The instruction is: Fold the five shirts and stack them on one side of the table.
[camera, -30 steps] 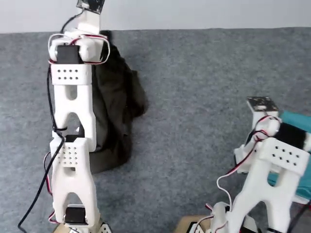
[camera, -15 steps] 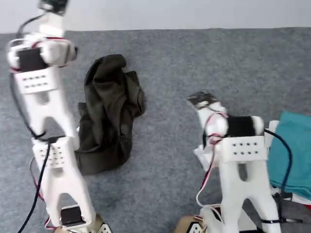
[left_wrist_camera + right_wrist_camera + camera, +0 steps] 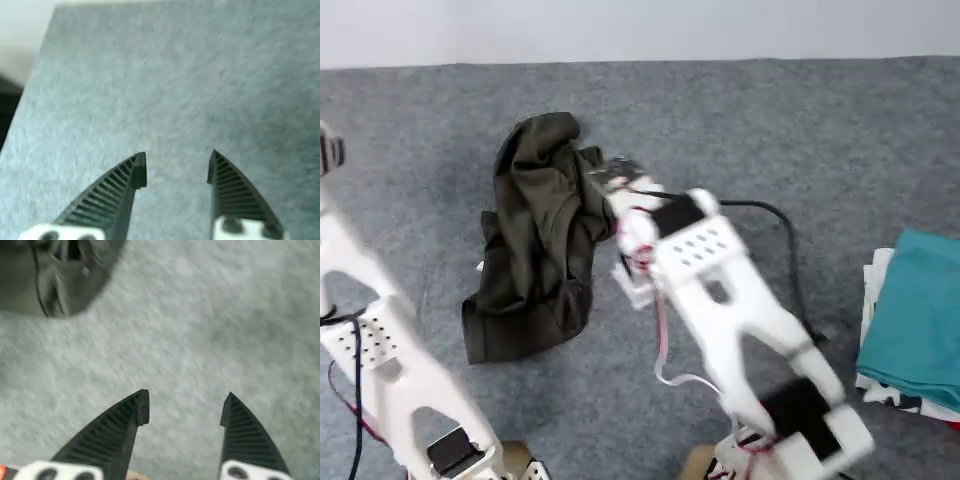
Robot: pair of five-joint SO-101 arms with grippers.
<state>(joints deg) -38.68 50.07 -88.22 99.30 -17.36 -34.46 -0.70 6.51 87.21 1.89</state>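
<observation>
One grey felt-like table surface (image 3: 790, 150) fills the high view; a pale wall strip (image 3: 640, 25) runs along the top. In the left wrist view the surface edge runs diag. across the upper left.

Largest item: crumpled dark olive shirt (image 3: 540, 240), centre-left of the high view, unfolded. The folded stack (image 3: 910, 320) sits at the right edge, teal on top, white layers under; dark print on the white is too small to read.

The right arm (image 3: 720, 290) lies diag., wrist end at the shirt's right edge.

- State, right gripper (image 3: 185, 407): fingers wide, empty. Shirt at upper left of its view, apart from the fingertips, bare surface between.
- State, left gripper (image 3: 177, 165): fingers wide, empty, over bare surface.
</observation>
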